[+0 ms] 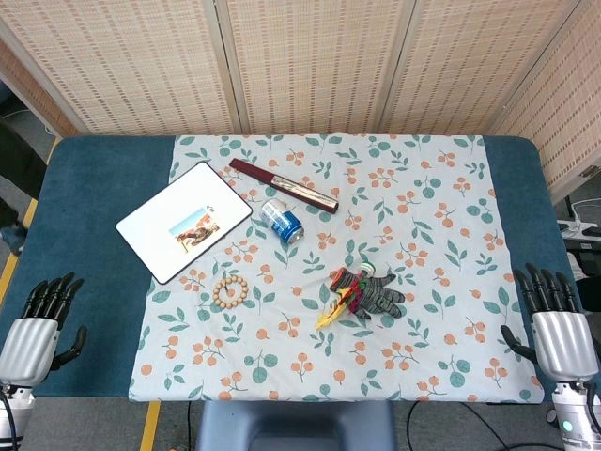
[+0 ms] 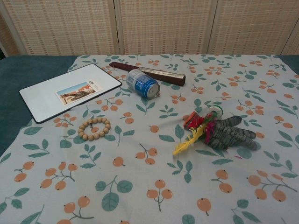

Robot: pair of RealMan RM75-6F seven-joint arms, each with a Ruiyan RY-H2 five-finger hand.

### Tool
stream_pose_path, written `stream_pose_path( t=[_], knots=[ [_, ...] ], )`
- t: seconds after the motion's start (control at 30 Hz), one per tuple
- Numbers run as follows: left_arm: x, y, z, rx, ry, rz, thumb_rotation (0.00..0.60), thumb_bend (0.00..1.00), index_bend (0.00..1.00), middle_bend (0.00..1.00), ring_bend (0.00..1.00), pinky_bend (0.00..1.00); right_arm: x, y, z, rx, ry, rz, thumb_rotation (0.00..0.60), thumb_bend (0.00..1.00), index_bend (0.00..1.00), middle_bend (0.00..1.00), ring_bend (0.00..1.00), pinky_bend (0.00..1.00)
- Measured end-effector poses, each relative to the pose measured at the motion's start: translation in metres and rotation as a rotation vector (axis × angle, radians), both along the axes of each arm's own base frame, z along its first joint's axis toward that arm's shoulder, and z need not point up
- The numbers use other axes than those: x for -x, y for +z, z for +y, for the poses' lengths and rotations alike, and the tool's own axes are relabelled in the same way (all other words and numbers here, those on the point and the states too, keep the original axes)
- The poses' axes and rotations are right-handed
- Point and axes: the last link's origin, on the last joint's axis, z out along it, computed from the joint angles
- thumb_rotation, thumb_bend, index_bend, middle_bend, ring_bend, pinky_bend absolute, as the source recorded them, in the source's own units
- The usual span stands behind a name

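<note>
My left hand (image 1: 39, 319) hangs at the table's near left corner, fingers apart, holding nothing. My right hand (image 1: 554, 315) is at the near right edge, fingers spread and empty. Neither hand shows in the chest view. On the floral cloth (image 1: 441, 207) lie a white board with a picture (image 1: 183, 233) (image 2: 67, 95), a wooden bead bracelet (image 1: 230, 290) (image 2: 94, 129), a blue can on its side (image 1: 282, 222) (image 2: 143, 83), a dark folded fan (image 1: 284, 184) (image 2: 149, 73), and a grey knitted glove with colourful strips (image 1: 368, 293) (image 2: 219, 132).
The blue table (image 1: 94, 188) extends past the cloth on both sides. Woven folding screens (image 1: 310, 56) stand behind the far edge. A chair back (image 1: 296, 425) sits at the near middle edge.
</note>
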Motion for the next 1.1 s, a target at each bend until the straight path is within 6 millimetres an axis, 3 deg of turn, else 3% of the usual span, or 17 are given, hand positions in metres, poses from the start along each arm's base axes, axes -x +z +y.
stream_pose_path(
  t=[0.2, 0.37, 0.6, 0.83, 1.1],
  knots=[
    [0.0, -0.002, 0.0, 0.011, -0.004, -0.006, 0.6, 0.5, 0.01, 0.01, 0.0, 0.02, -0.001, 0.0, 0.0, -0.003, 0.005, -0.005, 0.524, 0.2, 0.0, 0.0, 0.0, 0.0],
    [-0.004, -0.013, 0.001, 0.061, -0.025, -0.026, 0.6, 0.5, 0.08, 0.11, 0.0, 0.02, -0.005, -0.002, 0.002, -0.015, 0.022, -0.01, 0.524, 0.2, 0.0, 0.0, 0.0, 0.0],
    [-0.02, -0.06, 0.019, 0.251, -0.054, 0.014, 0.6, 0.5, 0.1, 0.12, 0.0, 0.01, -0.004, 0.005, 0.003, 0.024, 0.014, 0.001, 0.525, 0.2, 0.0, 0.0, 0.0, 0.0],
    [-0.04, -0.102, 0.043, 0.323, -0.073, 0.045, 0.6, 0.49, 0.11, 0.14, 0.0, 0.0, 0.005, 0.003, -0.004, 0.008, -0.045, 0.008, 0.524, 0.2, 0.0, 0.0, 0.0, 0.0],
    [-0.062, -0.142, 0.067, 0.296, -0.131, 0.105, 0.6, 0.48, 0.26, 0.27, 0.05, 0.0, 0.01, 0.006, -0.009, 0.013, -0.067, -0.006, 0.525, 0.2, 0.0, 0.0, 0.0, 0.0]
  ],
)
